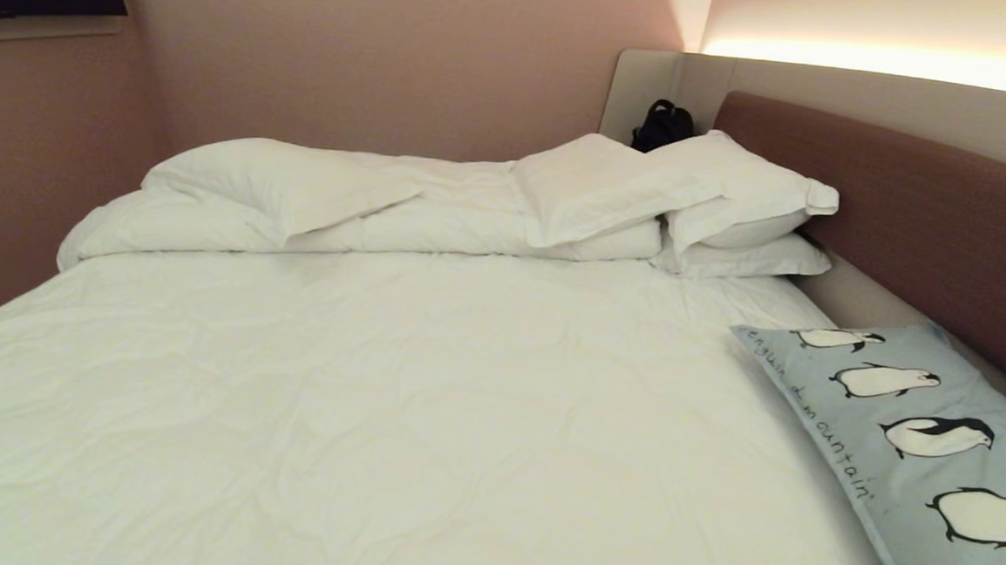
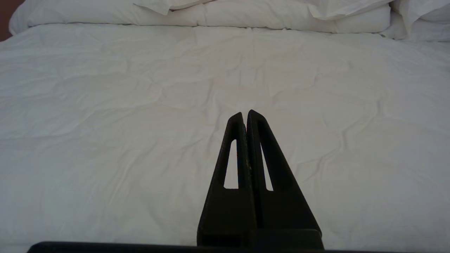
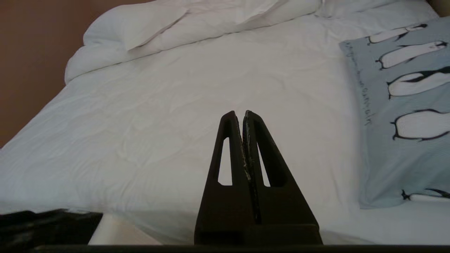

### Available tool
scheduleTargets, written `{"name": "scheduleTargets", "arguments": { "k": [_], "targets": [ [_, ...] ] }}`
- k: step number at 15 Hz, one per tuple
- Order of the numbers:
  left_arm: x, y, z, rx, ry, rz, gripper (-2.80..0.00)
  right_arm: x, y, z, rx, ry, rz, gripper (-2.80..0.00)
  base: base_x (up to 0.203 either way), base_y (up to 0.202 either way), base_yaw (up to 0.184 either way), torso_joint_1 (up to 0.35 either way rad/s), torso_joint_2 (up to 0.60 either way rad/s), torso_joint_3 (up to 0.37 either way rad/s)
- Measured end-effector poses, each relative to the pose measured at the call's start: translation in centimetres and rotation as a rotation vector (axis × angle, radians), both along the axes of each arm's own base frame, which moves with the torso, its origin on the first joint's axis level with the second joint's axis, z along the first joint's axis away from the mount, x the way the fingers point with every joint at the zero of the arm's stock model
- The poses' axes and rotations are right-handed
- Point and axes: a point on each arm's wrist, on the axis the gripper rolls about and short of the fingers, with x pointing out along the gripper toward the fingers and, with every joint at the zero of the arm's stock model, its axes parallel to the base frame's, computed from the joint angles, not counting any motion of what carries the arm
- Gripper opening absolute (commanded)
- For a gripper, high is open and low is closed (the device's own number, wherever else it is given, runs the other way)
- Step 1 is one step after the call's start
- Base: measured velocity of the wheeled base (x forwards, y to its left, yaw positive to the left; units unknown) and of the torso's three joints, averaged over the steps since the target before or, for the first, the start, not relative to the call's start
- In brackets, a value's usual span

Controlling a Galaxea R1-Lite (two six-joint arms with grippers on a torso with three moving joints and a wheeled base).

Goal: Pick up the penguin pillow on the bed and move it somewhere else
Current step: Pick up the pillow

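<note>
The penguin pillow (image 1: 921,448) lies flat on the bed (image 1: 391,398) at its right side, close to the brown headboard; it is light blue-grey with a row of black-and-white penguins and handwritten text. It also shows in the right wrist view (image 3: 404,116). My right gripper (image 3: 242,114) is shut and empty, held over the white sheet near the bed's near edge, off to the side of the pillow and not touching it. My left gripper (image 2: 245,114) is shut and empty over the wrinkled sheet. Neither arm appears in the head view.
White pillows (image 1: 691,198) and a rolled duvet (image 1: 316,201) are piled at the far end of the bed. A black bag (image 1: 663,125) sits behind them in the corner. The brown headboard (image 1: 926,212) runs along the right; a wall (image 1: 29,184) borders the left.
</note>
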Motion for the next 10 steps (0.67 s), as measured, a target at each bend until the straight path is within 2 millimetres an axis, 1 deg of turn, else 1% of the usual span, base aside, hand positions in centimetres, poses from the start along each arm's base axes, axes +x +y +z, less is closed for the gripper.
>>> {"name": "scheduleTargets", "arguments": {
  "k": [5,7,10],
  "targets": [
    [0.0,0.0,0.0,0.000,0.000,0.000,-2.80,-1.5,-0.3,-3.4,-0.057,-0.050,-0.045,-2.80,0.000,0.000,0.000,0.000,0.00,0.000],
    [0.0,0.0,0.0,0.000,0.000,0.000,-2.80,-1.7,-0.5,-4.5,-0.081,-0.077,-0.066,-2.80,0.000,0.000,0.000,0.000,0.00,0.000],
    [0.0,0.0,0.0,0.000,0.000,0.000,-2.80,-1.6,-0.7,-6.7,-0.113,-0.090,-0.106,-2.80,0.000,0.000,0.000,0.000,0.00,0.000]
  ]
}}
